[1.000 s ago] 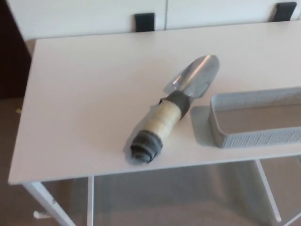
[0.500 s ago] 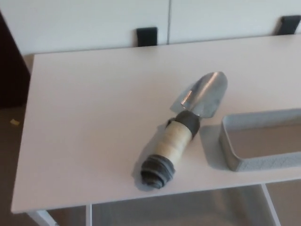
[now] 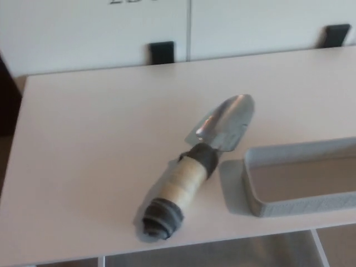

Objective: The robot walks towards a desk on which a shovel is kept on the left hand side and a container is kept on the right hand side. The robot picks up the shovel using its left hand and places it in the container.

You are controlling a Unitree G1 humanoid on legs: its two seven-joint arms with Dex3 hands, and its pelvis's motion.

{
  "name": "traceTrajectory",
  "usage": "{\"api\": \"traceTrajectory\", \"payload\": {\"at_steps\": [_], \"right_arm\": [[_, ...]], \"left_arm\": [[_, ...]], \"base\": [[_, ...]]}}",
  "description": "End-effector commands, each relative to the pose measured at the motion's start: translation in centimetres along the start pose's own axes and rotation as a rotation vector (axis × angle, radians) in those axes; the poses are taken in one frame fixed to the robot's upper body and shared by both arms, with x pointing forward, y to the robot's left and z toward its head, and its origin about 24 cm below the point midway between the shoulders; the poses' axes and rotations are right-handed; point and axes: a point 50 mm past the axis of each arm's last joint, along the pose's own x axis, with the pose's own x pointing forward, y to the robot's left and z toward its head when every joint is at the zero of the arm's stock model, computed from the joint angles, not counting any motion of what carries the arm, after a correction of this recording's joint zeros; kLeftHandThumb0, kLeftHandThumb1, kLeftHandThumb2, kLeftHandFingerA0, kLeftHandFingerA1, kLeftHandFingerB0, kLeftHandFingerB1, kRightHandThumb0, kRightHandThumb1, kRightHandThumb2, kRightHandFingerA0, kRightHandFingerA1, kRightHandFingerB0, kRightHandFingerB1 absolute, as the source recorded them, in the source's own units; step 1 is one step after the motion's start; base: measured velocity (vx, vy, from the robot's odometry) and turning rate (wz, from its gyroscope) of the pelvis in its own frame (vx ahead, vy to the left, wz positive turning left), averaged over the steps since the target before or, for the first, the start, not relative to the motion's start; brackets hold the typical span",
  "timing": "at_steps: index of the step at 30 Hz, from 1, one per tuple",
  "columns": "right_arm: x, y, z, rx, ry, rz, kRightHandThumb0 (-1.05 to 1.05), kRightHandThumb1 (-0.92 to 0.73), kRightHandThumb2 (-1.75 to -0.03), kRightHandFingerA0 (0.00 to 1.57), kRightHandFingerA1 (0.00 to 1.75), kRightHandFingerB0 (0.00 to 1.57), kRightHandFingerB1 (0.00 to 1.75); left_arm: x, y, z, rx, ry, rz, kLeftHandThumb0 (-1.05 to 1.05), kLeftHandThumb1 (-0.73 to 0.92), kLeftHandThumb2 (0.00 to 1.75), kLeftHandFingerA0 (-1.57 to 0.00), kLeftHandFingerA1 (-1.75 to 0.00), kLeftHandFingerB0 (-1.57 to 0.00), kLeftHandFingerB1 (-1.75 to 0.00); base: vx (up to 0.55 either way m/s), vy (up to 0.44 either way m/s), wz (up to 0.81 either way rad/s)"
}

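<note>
metal-bladed shovel with a cream grip and black end cap lies diagonally near the white tabletop's front edge, just beside the grey mesh container at the right edge; no hand shows.

white desk, pale panelled wall behind, two black brackets, dark floor at left

No part of robot in head view; neither arm nor hand shows.
</note>
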Motion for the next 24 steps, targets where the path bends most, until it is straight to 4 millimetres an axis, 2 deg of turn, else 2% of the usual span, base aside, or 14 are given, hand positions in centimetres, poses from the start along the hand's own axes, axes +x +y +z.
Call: {"api": "traceTrajectory", "payload": {"at_steps": [1,7,8,15,24], "right_arm": [[-0.1,-0.1,0.0,-0.026,-0.013,0.004,0.06,-0.61,-0.57,0.6,0.6,0.41,0.5],[-0.1,-0.1,0.0,-0.011,-0.011,0.004,0.07,-0.61,-0.57,0.6,0.6,0.42,0.5],[0.4,-0.2,0.7,-0.013,-0.026,0.0,0.07,-0.6,-0.57,0.6,0.6,0.41,0.5],[0.9,-0.4,1.1,-0.023,-0.035,-0.012,0.05,-0.59,-0.56,0.62,0.61,0.41,0.5],[0.7,-0.3,0.4,-0.012,-0.022,-0.013,0.05,-0.58,-0.56,0.62,0.61,0.41,0.5]], "left_arm": [[-0.3,0.6,-0.1,0.033,-0.009,0.014,-0.42,0.62,0.59,-0.53,-0.41,-0.38,-0.32],[-0.3,0.6,-0.1,0.027,-0.019,0.016,-0.41,0.61,0.59,-0.53,-0.41,-0.38,-0.33],[0.2,0.9,0.4,0.032,-0.032,0.025,-0.4,0.62,0.59,-0.53,-0.4,-0.38,-0.32],[0.7,1.1,1.0,0.065,-0.042,0.026,-0.42,0.62,0.59,-0.53,-0.42,-0.37,-0.32],[0.4,1.0,0.7,0.055,-0.038,0.022,-0.4,0.62,0.59,-0.54,-0.45,-0.38,-0.32]], "base": [[0.0,0.0,0.0],[0.02,0.051,-0.05],[0.04,0.149,-0.02],[0.0,0.191,0.04],[0.03,-0.016,0.03]]}}
